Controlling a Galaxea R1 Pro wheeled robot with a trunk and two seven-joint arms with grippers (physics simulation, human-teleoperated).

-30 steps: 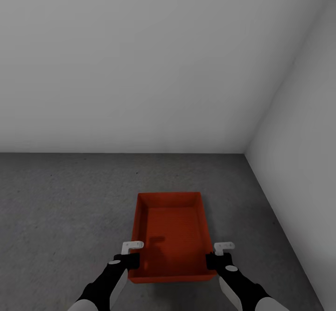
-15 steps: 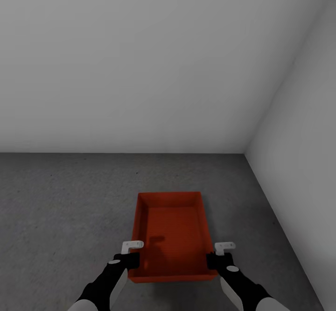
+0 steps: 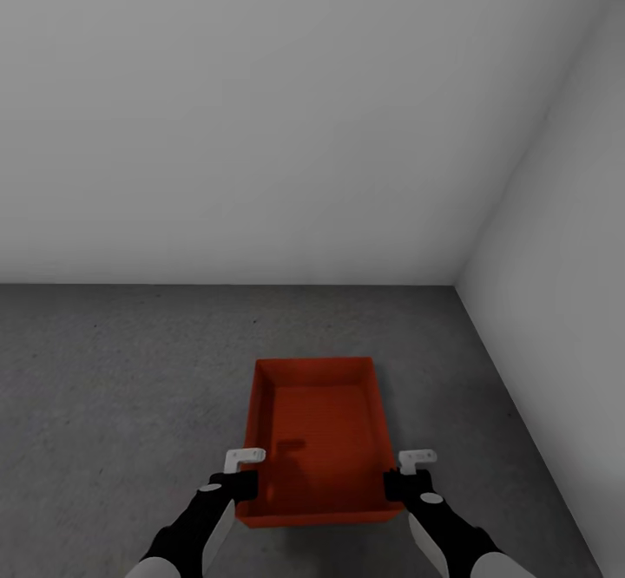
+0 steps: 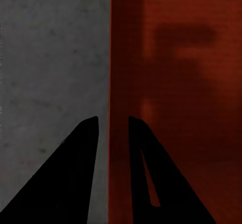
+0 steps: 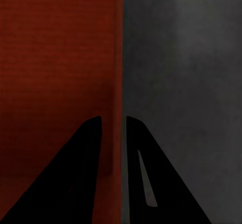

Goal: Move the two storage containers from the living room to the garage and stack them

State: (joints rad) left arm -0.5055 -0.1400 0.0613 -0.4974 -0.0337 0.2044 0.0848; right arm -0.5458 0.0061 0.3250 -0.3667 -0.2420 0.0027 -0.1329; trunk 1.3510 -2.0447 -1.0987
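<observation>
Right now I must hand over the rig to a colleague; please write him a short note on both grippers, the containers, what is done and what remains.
Left gripper: straddles the left wall of the orange-red storage container, one finger inside, one outside; whether it grips is unclear.
Right gripper: same on the right wall, also unclear.
Container: in front of the robot, over the dark grey concrete floor near the white wall corner. I cannot tell if it rests on the floor or hangs just above it.
Done: one container brought to the garage.
Left: confirm it is set down, release, then stack the other container on it.
</observation>
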